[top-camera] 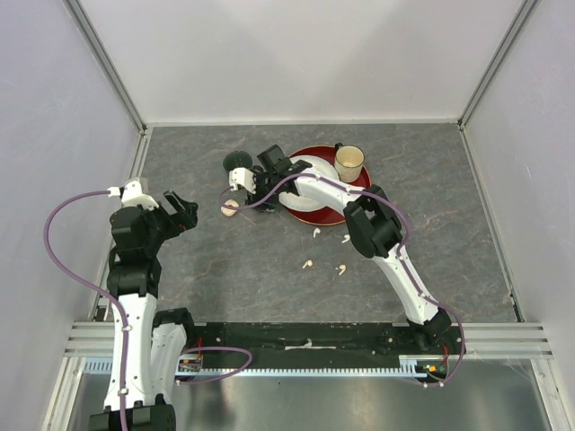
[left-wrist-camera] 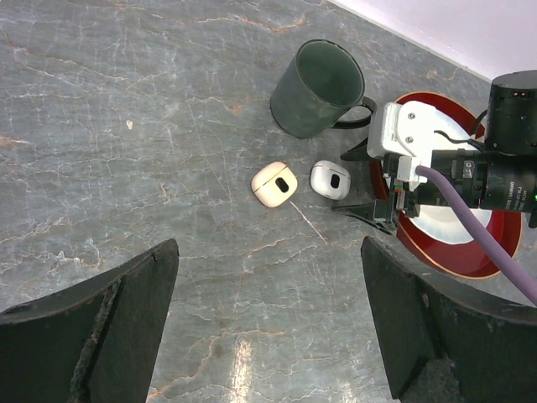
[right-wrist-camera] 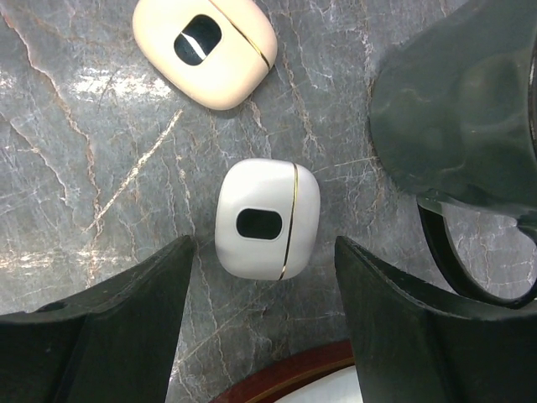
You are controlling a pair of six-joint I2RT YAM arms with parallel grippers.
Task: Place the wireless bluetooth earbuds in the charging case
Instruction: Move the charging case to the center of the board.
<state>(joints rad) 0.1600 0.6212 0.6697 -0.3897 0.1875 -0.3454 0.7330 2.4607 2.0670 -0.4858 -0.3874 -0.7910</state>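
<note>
Right arm over the white case, earbuds loose on the table

The right gripper is spread wide open with a finger on either side of the white charging case. There's a gap on both sides, so it isn't touching or holding anything. The peach charging case sits just left of the white one, and the dark green mug is just beyond them on the far side. All four earbuds are scattered on the grey table, on the near side of the red plate and well apart from both cases. A cream mug stands on that plate. The left gripper is off to the left, jaws open too, nothing in them.
</note>
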